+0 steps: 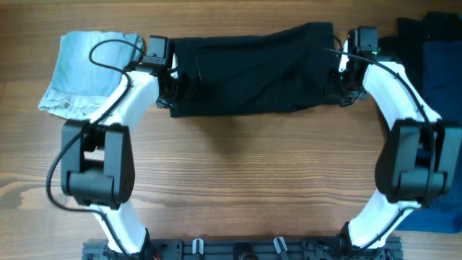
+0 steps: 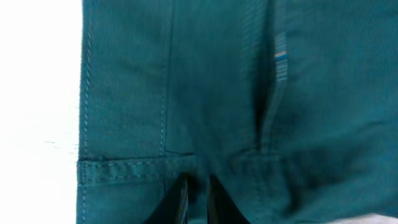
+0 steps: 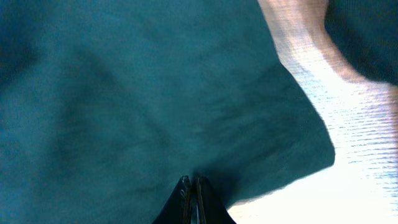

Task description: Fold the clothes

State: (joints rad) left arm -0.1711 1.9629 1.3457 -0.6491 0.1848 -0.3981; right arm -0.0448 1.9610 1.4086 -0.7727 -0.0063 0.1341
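Middle garment (image 1: 249, 68) lies spread on the far half of the counter (image 1: 245, 173), long side running left to right. Left hand (image 1: 170, 88) at its left end, right hand (image 1: 342, 83) at its right end, both on the cloth's edge. Second garment (image 1: 79, 72) just left of it, partly under the left arm (image 1: 119, 108). Pile of garments (image 1: 439, 65) along the counter's right edge, beside the right arm (image 1: 404, 101).

near centre: bare worktop (image 1: 245, 173) (widest passage)
far centre: black garment (image 1: 249, 72) spans
far left: pale blue garment (image 1: 83, 72)
right edge: blue pile (image 1: 442, 79)
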